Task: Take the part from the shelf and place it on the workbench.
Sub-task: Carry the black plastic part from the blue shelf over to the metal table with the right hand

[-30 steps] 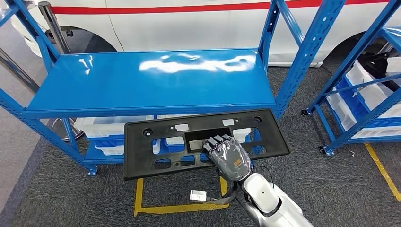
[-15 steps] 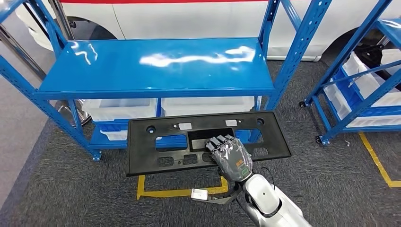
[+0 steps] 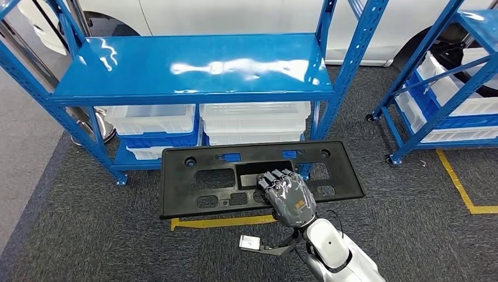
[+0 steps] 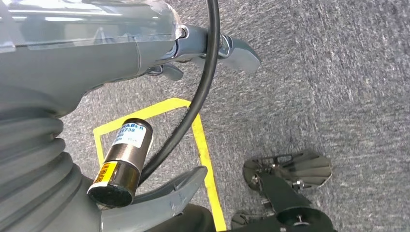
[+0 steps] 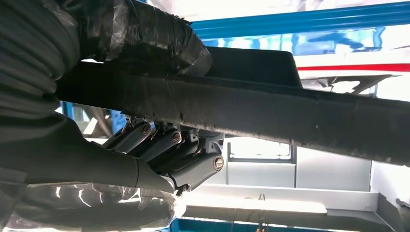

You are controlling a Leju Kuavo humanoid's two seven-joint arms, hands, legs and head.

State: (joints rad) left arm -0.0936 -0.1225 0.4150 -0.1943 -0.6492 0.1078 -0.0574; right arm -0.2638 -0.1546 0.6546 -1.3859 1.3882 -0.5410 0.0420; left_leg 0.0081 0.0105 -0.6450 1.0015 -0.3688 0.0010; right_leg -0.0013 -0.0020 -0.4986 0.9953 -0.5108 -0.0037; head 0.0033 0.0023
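Backing off from the blue shelf: across the last second the whole head view shifts — the shelf's top deck slides toward the upper edge of the picture, more grey carpet opens between shelf and robot, and the white bins on the lower tier come into sight. That is camera motion, not the rack moving. The part, a long flat black plastic panel with cut-outs, keeps the same place relative to the right hand throughout, so the hold looks stable. State now: the panel is off the shelf, carried roughly level in the air in front of the rack's near edge, above the carpet and the yellow floor tape. The right hand grips its near long edge slightly right of centre, fingers curled over the rim of the central opening; in the right wrist view the thumb lies on one face and the darker fingers press the other, clamped on the panel's edge. The left hand shows in its wrist view over carpet; I cannot tell whether its fingers are spread or curled, though nothing appears to be in it. Judgement: pick is done and retreat is in progress — the workbench is not in sight, so the carry and placing remain. One-handed hold on a long panel; watch for sag or swing at the left end.
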